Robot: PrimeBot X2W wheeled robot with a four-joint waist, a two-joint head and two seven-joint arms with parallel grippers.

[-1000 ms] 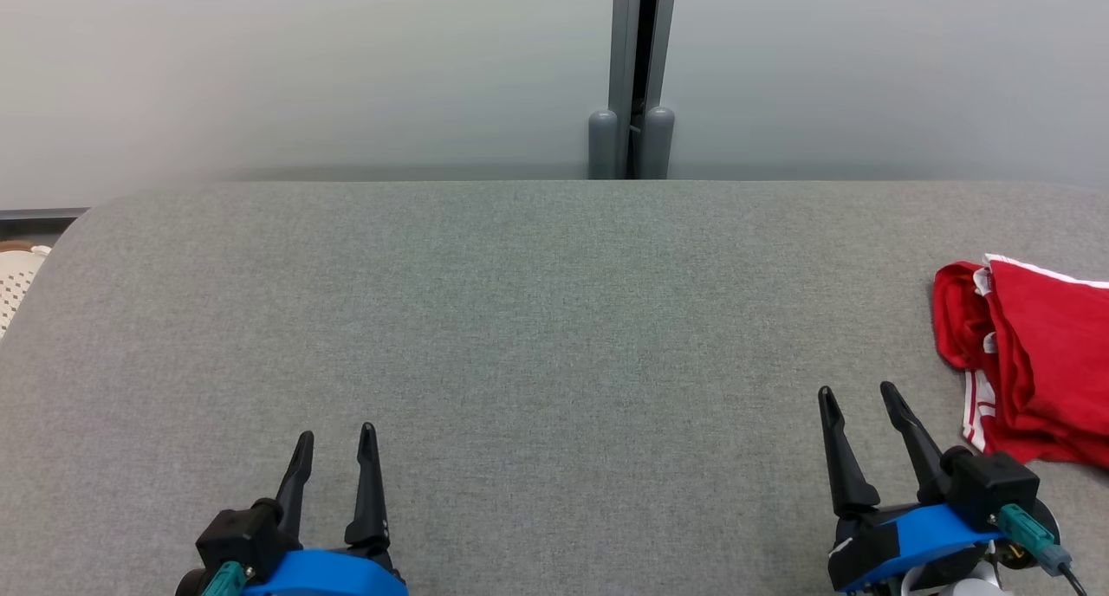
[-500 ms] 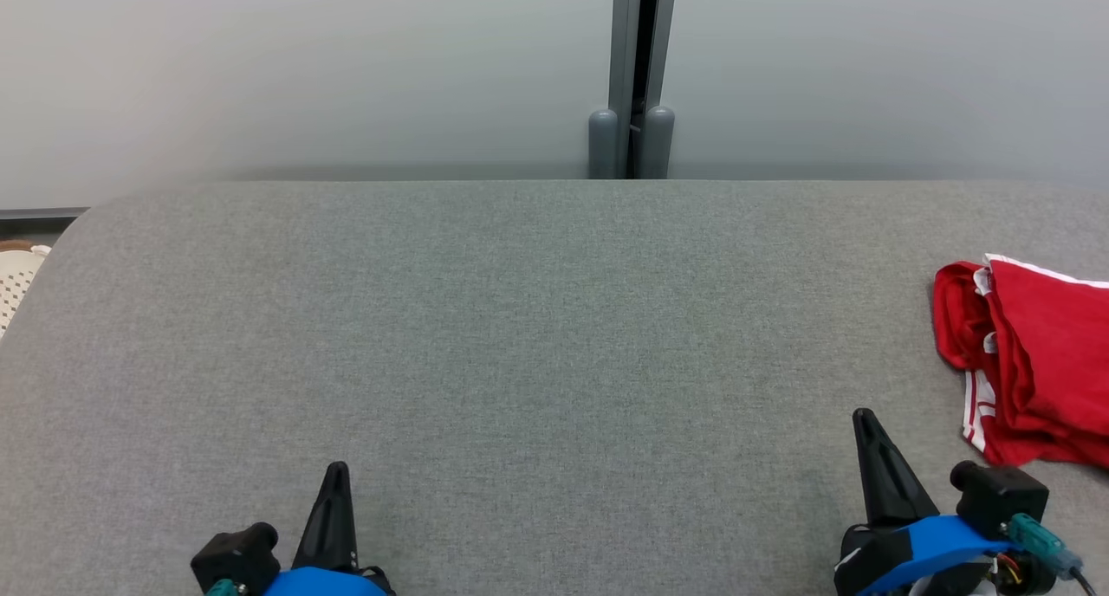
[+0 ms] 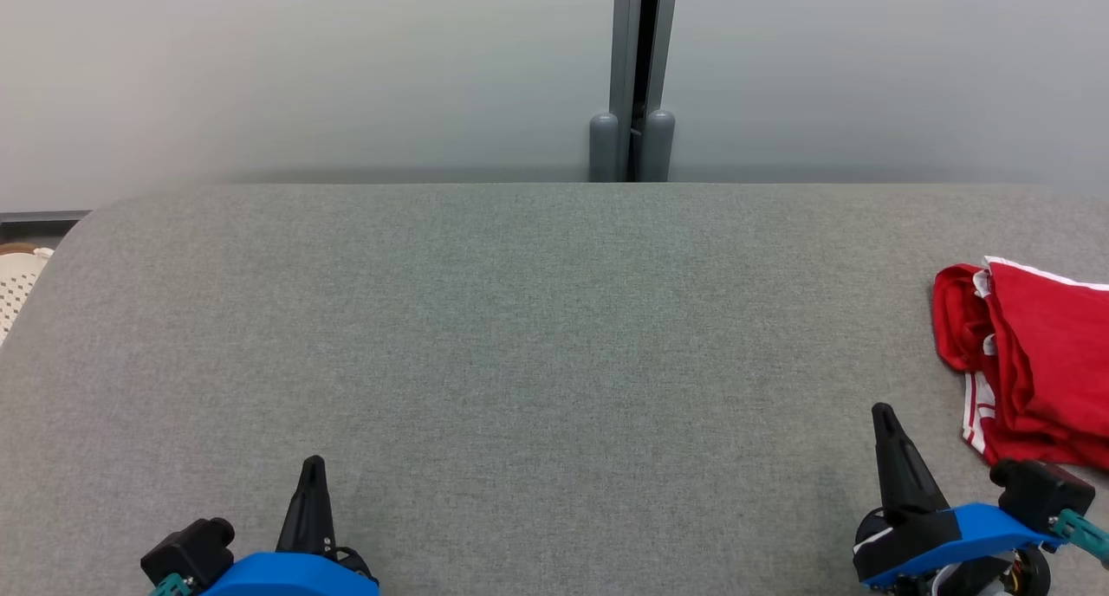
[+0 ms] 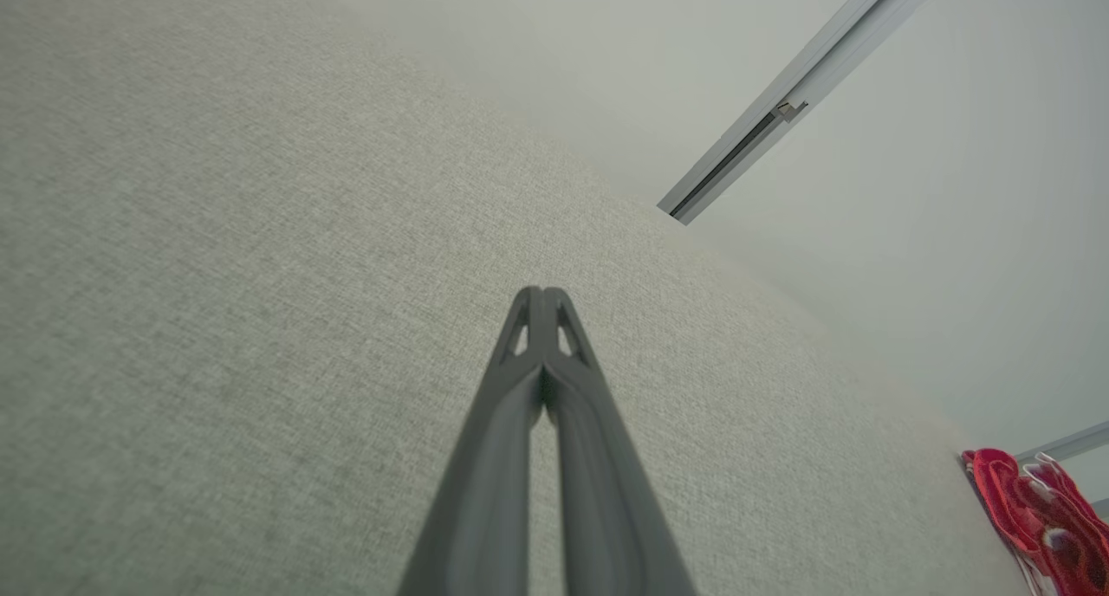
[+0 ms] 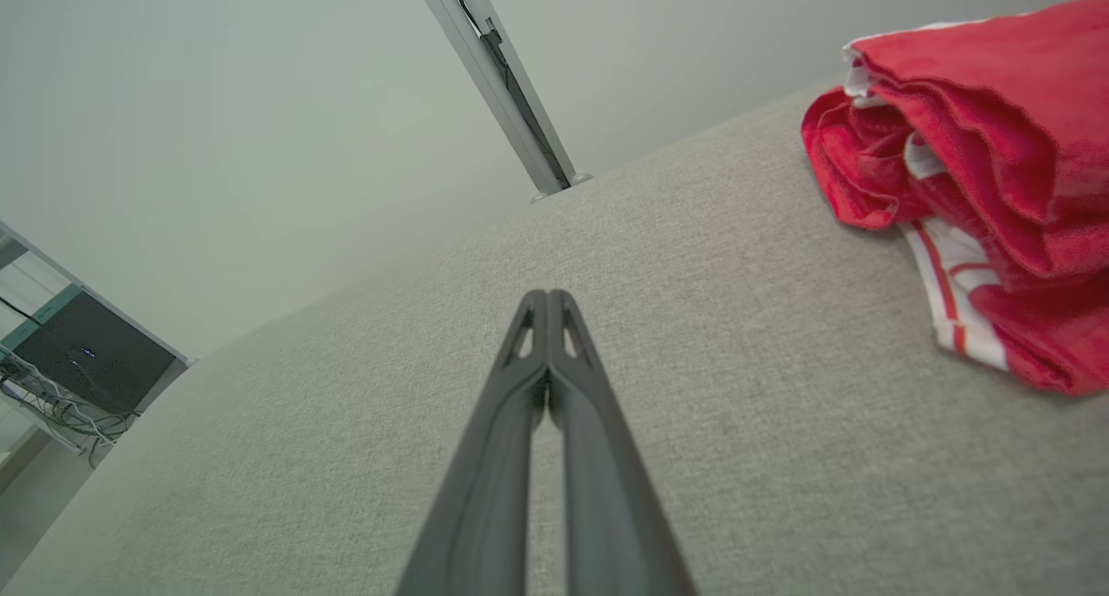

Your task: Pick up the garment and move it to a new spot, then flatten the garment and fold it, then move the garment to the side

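Note:
The garment (image 3: 1035, 362) is red with white trim, folded into a bundle at the right edge of the grey fabric surface (image 3: 537, 336). It also appears in the right wrist view (image 5: 979, 171) and small in the left wrist view (image 4: 1040, 518). My right gripper (image 3: 885, 418) is shut and empty, low at the front right, just left of the garment and apart from it. My left gripper (image 3: 312, 468) is shut and empty at the front left. Both wrist views show each pair of fingers pressed together, left gripper (image 4: 541, 294), right gripper (image 5: 548, 297).
A pale wall with a grey vertical post (image 3: 632, 76) stands behind the surface. A white perforated basket (image 3: 16, 284) sits past the left edge. The right wrist view shows a dark cabinet with cables (image 5: 78, 362) off to one side.
Both grippers went from open to shut with nothing in them. Both arms drew back toward the bottom of the head view; the right one shifted slightly right. The garment stayed put.

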